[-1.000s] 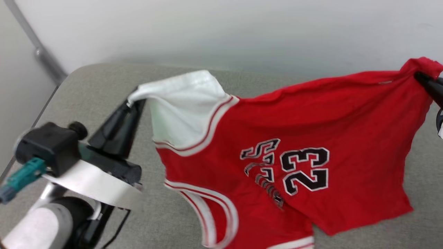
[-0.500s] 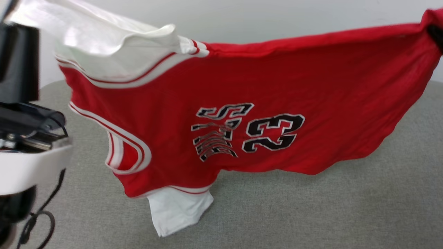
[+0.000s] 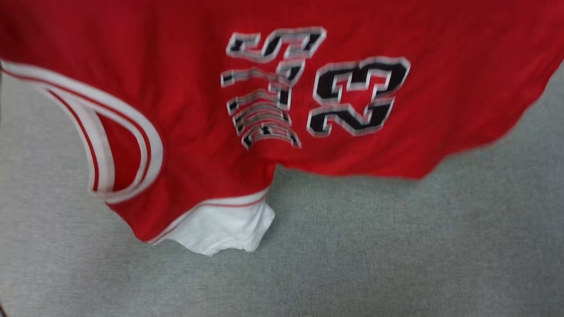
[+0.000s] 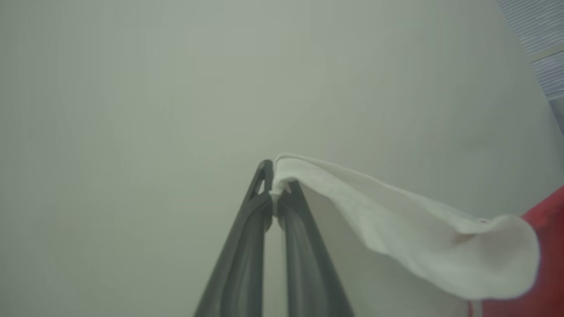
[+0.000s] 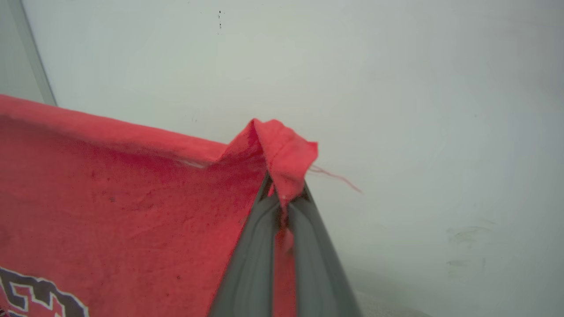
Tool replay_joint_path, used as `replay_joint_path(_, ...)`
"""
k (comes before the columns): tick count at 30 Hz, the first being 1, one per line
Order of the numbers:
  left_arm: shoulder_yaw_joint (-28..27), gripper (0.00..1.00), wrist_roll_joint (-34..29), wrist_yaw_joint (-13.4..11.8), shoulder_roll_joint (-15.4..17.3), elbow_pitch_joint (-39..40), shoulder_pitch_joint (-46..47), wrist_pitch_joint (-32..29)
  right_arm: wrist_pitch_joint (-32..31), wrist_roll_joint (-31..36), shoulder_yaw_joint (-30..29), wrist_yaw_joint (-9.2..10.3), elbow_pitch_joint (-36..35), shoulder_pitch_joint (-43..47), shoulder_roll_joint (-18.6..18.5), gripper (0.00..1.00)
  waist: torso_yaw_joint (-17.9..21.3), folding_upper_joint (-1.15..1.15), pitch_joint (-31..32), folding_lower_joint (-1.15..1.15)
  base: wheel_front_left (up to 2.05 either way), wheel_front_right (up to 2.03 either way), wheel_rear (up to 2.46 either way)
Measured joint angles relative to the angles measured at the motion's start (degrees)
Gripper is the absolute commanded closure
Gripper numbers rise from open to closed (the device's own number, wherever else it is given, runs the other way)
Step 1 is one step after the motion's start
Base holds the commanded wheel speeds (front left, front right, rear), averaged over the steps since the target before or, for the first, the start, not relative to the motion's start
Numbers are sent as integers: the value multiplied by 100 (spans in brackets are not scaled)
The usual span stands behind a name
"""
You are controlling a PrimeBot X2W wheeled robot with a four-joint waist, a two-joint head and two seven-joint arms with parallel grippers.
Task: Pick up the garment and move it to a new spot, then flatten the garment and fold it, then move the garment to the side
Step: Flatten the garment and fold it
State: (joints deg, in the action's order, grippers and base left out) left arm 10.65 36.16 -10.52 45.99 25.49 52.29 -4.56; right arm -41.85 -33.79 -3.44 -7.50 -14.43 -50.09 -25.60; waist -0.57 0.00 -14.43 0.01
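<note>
Red white-sleeved jersey (image 3: 176, 110): hoisted higher over grey fabric desk (image 3: 396, 264) than a second ago; relocation under way. Left gripper (image 4: 275, 185) pinches its white corner; right gripper (image 5: 282, 193) pinches its red corner.

We take this for a bare indoor test room, though we cannot be sure. A grey cloth-covered desk (image 3: 396, 246) spreads across the lower frame, a plain pale wall (image 5: 396, 88) stands behind in the wrist views, and a slatted panel (image 4: 546, 57) shows upper right in the left one.

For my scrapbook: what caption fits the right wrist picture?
Right jaws shut on a corner of the red cloth basketball jersey.
</note>
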Motion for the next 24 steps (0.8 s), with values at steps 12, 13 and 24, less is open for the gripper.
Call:
replay_joint_path(12,679,100,-324,1038,-197,-2430,3064,-360,705,571,571,-1,1567,-2235,-215,100,138,0,-1397,1,0,0,0)
replay_joint_path(13,737,100,-353,1110,-280,-2630,3343,-357,786,658,601,-1,1691,-2451,-227,100,137,0,-1504,1,0,0,0)
replay_joint_path(24,1010,100,-486,1460,-1125,-4749,5061,286,1968,1263,1071,-2,3409,-3899,-107,100,-14,0,-2250,1,0,0,0)
